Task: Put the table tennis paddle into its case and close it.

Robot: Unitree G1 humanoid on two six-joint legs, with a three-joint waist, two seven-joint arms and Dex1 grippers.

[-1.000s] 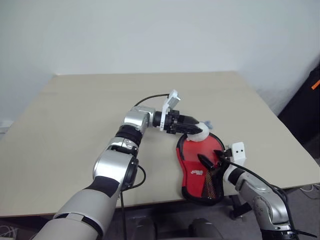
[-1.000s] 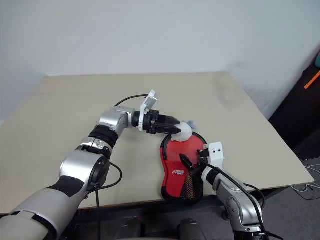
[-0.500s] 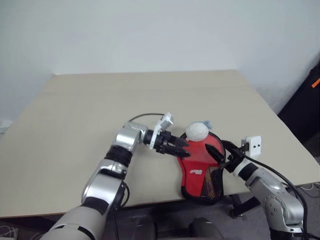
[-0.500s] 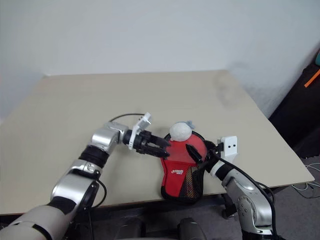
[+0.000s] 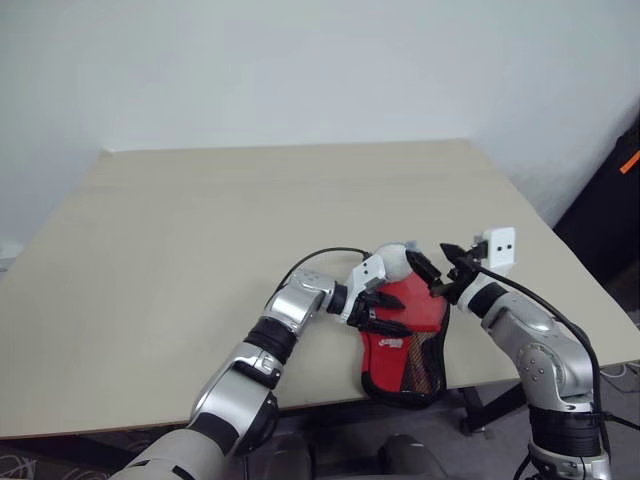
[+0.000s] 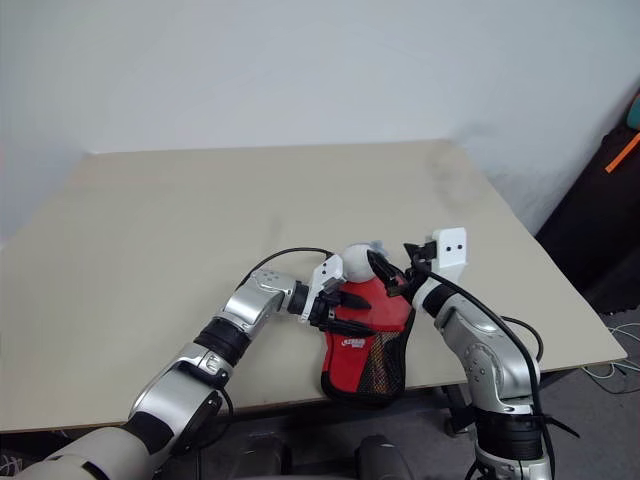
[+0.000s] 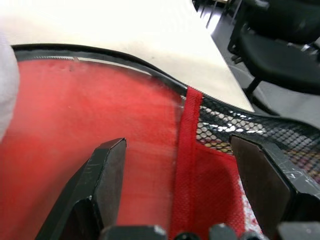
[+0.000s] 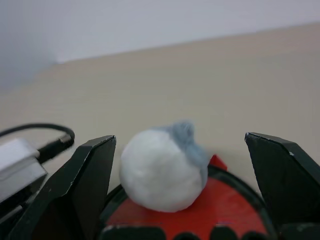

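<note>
The red case lies near the table's front edge, its dark mesh pocket toward me. It looks shut, and the table tennis paddle is hidden. A white fluffy ball with a grey tuft sits at the case's far end. My left gripper is open, its fingers spread over the red cloth at the case's left side, beside the mesh. My right gripper is open just right of the ball, and the ball shows between its spread fingers without touching them.
The beige table stretches wide to the left and behind. The case's near end reaches the front edge. A black chair stands beyond the table's edge, and a dark object stands at the far right.
My left gripper has left the white ball and come down and back onto the case's left side. My right gripper has risen from the case's middle to beside the ball.
</note>
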